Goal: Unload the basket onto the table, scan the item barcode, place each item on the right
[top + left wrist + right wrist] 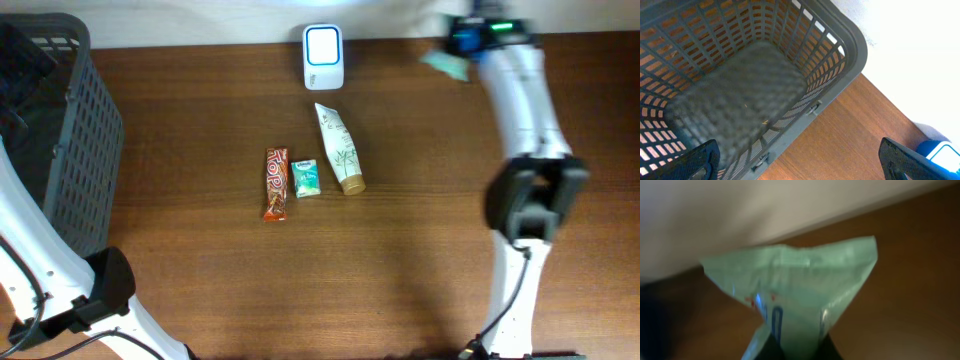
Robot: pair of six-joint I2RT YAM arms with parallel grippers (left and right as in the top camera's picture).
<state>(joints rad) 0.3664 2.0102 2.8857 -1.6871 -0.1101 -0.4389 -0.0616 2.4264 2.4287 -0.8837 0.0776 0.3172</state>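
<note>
My right gripper (797,351) is shut on a pale green packet (795,287), the item, which fans out in front of the jaws and looks blurred. From overhead the packet (445,62) hangs at the back right of the table, to the right of the white scanner (323,57) with its blue-lit face. No barcode can be made out on it. My left gripper (802,162) is open and holds nothing. It hovers over the rim of the grey basket (765,75), with one finger (700,160) above the basket and the other above the wood.
A red chocolate bar (276,184), a small green sachet (306,178) and a cream tube (340,150) lie in the middle of the brown table. The grey basket (55,130) stands at the far left. The scanner (946,152) shows at the left wrist view's lower right corner.
</note>
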